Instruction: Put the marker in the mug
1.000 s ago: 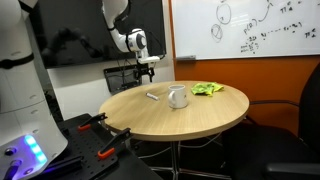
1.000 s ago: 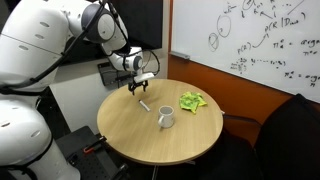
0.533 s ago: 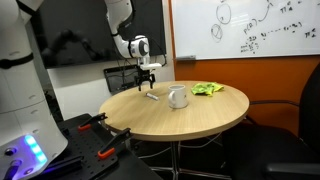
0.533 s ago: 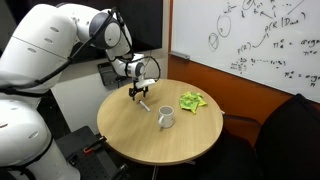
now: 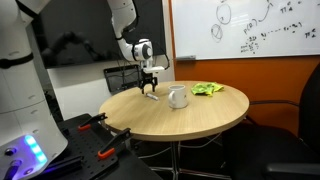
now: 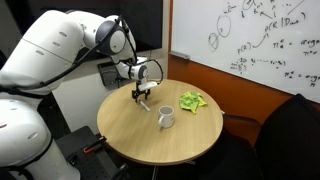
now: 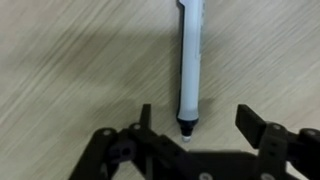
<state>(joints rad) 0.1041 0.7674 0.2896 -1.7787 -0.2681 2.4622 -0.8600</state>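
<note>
Round wooden table below a whiteboard serves as the work surface in an exterior view. The mug stands upright near the table centre, mouth up, ready to receive an item. A green cloth lies just beyond the mug, apart from it. The gripper points straight down beside the mug, low over the tabletop. From this angle the marker is visible.

In an exterior view from another angle, the gripper sits above the marker, which lies flat on the table near the mug and does not touch it. The vertical approach suits a top-down pinch on a thin, flat-lying item. The cloth is on the far side of the mug, outside the approach path.

In the wrist view, the marker runs lengthwise away from the camera across the table. Its near end lies between the fingers. The gripper is spread wide, with a gap on both sides of the marker, so nothing is grasped. The marker sits roughly centred between the fingers. Judgement: the grasp step is in hand, and closing comes next.
</note>
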